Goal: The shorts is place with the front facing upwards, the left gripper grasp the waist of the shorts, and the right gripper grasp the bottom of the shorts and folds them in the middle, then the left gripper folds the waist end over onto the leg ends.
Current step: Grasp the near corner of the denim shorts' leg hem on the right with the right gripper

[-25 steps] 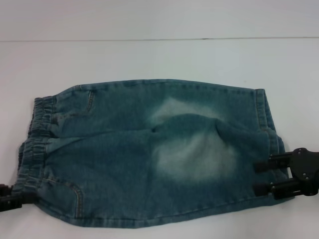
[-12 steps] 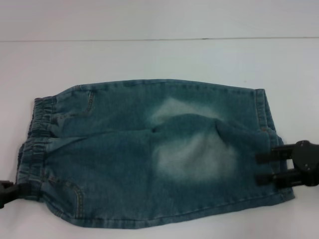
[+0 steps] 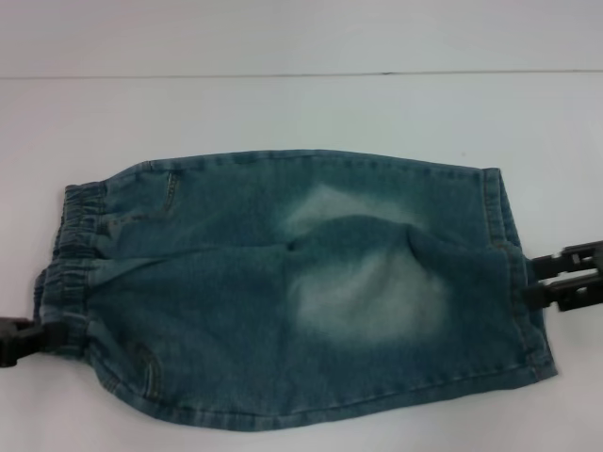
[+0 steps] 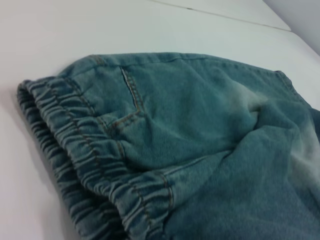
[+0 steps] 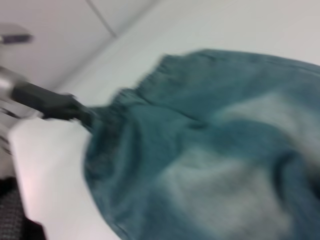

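You've got one pair of shorts (image 3: 292, 292) out there, lying across the white bench (image 3: 301, 104), not yet folded, the two legs side by side with a soft ridge running through the middle. The waist (image 3: 66, 273), that ruffled elastic band, is on your left side; the bottom of the shorts (image 3: 513, 264), flat hems with the tan stitching, is on your right. Two pale faded patches show near the centre, one small on the far leg, one larger on the near leg. Count the pockets: one stitched opening near the far waist corner, and a curved seam at the near waist corner. Two grippers in play. Your left gripper (image 3: 28, 341) is at the near corner of the waist, its jaws clamped on the band, with the cloth bunched and pulled toward it; the right wrist view shows it (image 5: 82, 116) as a dark bar running straight into the gathered edge. Your right gripper (image 3: 539, 278) sits at the hem edge, two black fingers (image 3: 565, 256) pointing in at the cloth, jaws wide apart, tips just touching the hem. The left wrist view shows the elastic band (image 4: 85, 155) close up, both layers stacked.
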`<move>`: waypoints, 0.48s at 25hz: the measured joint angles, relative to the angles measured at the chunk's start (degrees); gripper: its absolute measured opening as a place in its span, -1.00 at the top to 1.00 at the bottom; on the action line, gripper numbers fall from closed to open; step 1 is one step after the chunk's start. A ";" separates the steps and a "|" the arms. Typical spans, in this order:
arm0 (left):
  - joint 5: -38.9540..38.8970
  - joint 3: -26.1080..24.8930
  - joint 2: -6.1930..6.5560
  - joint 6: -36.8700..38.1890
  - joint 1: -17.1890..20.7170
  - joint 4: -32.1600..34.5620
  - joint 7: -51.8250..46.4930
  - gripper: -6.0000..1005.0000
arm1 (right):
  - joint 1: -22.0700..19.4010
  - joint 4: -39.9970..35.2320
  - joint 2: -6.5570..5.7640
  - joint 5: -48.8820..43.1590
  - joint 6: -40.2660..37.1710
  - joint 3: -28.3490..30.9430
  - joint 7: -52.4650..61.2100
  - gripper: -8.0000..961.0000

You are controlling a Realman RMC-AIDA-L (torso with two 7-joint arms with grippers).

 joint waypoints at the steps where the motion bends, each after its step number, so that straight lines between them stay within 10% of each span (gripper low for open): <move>1: 0.00 -0.03 0.00 -0.04 -0.16 0.00 -0.10 0.92 | 0.28 -1.81 0.00 -1.22 -0.23 -0.03 1.43 -0.66; 12: 0.00 -2.92 -1.76 0.98 -1.27 3.58 -0.63 0.90 | 3.45 -6.45 1.00 -18.82 -1.99 -3.29 4.69 -0.66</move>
